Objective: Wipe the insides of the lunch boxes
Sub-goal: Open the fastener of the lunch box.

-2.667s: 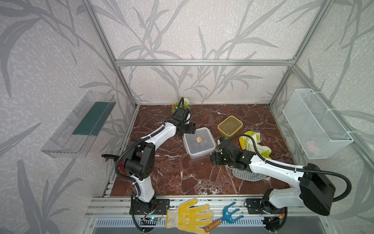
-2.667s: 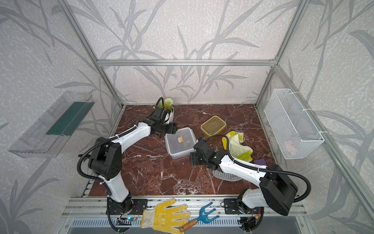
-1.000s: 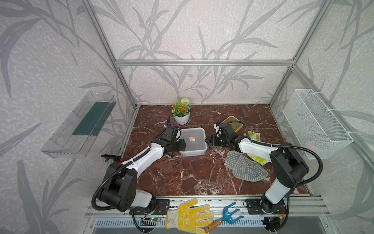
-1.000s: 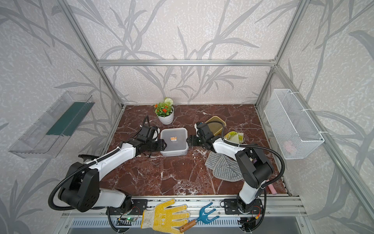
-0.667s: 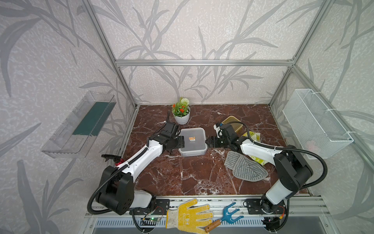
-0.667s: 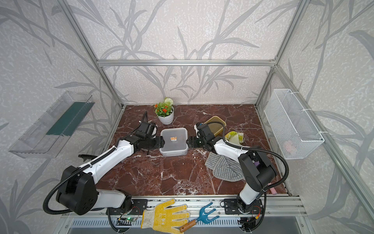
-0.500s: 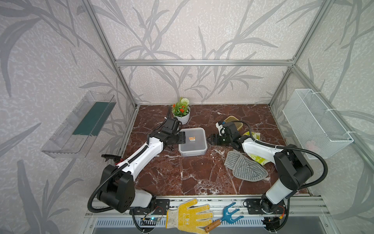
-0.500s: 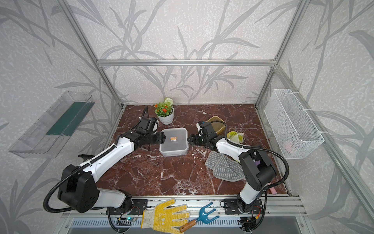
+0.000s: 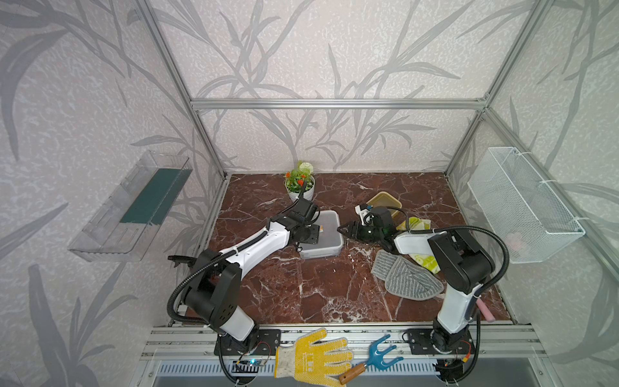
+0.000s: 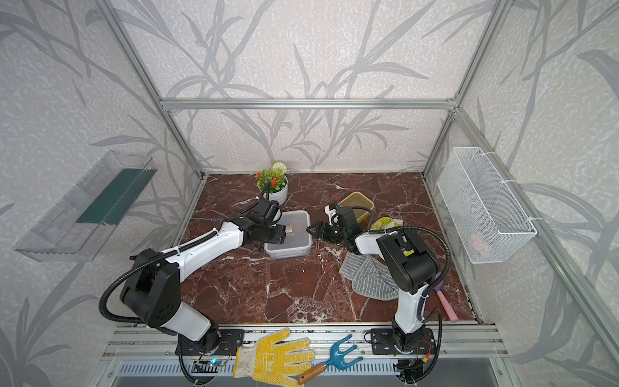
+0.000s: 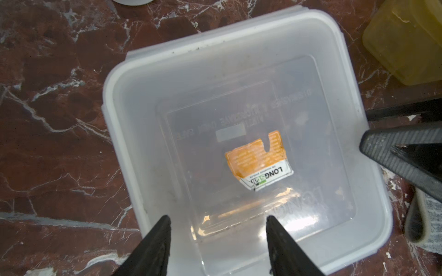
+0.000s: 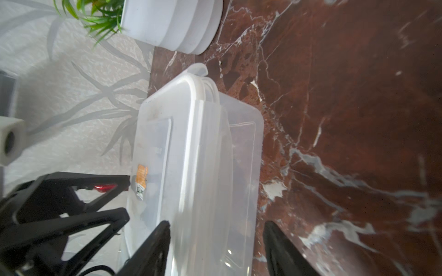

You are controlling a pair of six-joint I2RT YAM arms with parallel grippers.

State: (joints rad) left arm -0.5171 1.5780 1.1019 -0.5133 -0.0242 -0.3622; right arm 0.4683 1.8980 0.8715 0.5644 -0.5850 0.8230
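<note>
Top views: the clear box sits lidded mid-table, slightly toward the left edge, with the pot behind it near the back edge. The amber box lies behind the right arm, also lidded, with a yellow cloth beside it and a grey cloth nearer the front edge, toward the right. A pink stick lies near the front right corner. A glove and a blue fork rest on the front rail.

The left gripper hangs over the clear box's left edge. The right gripper points at its right side, tips just at the rim.

Left wrist: fingers spread moderately wide and holding nothing, poised above the lid near one edge; an orange label shows through it. The right gripper's tip intrudes at the opposite edge, amber box beyond.

Right wrist: fingers parted, straddling the clear box's side wall at lid height; whether they press it, I cannot tell. The left gripper's fingers hover over the lid, the pot behind.
</note>
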